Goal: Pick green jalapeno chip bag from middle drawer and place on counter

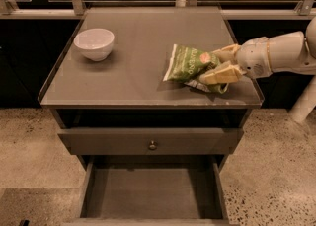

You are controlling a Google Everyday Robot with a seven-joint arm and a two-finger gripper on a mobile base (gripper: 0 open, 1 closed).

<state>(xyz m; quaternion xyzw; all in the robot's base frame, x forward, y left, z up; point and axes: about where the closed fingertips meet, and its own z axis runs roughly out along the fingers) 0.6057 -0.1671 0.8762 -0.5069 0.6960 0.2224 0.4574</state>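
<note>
The green jalapeno chip bag (186, 62) lies on the right part of the counter (133, 67), its right end crumpled and slightly raised. My gripper (208, 67) reaches in from the right on a white arm. Its pale fingers (219, 75) are open at the bag's right end, one above and one below. The middle drawer (148, 193) stands pulled open at the bottom of the view, and its bare grey floor holds nothing.
A white bowl (94, 43) stands at the counter's back left. A closed drawer front with a small round knob (152, 145) sits above the open drawer. Speckled floor lies on both sides of the cabinet. A railing runs behind the counter.
</note>
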